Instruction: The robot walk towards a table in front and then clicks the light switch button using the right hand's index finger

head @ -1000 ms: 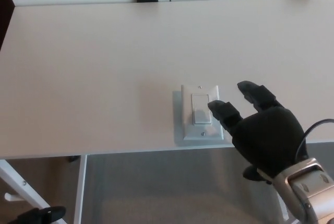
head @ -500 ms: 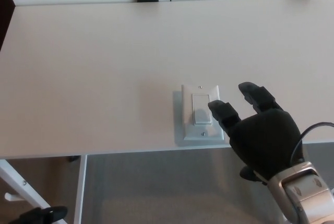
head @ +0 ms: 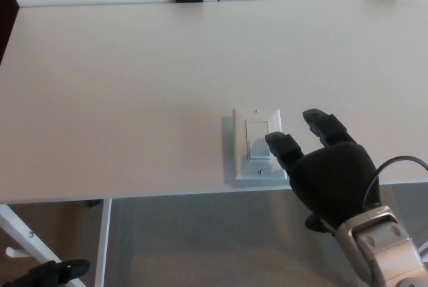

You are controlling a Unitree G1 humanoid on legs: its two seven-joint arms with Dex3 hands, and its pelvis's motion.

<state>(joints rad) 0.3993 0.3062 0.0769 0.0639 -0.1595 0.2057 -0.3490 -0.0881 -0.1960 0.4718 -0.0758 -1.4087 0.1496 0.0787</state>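
1. Switch [head: 258, 144] sits lower centre of frame, near the front edge of the white surface [head: 120, 86], plate flat, rocker in the middle.
2. Right hand [head: 332, 176] comes in from lower right. Fingers spread, holding nothing. Index tip [head: 275, 141] lies at the rocker's right edge, lower half; looks touching or just shy, can't tell which from this angle.
3. Other finger points up past the plate's right side, clear of it.
4. Change over the last second: hand has slid slightly down and left in frame, wrist lower. Index tip barely moved relative to the rocker. Switch and camera didn't shift.
5. Read: walk is done and the approach too; this looks like the press itself, or the settle just before it. Rocker position looks the same, so no visible proof of a click yet.
6. Left hand just in frame, bottom-left corner.
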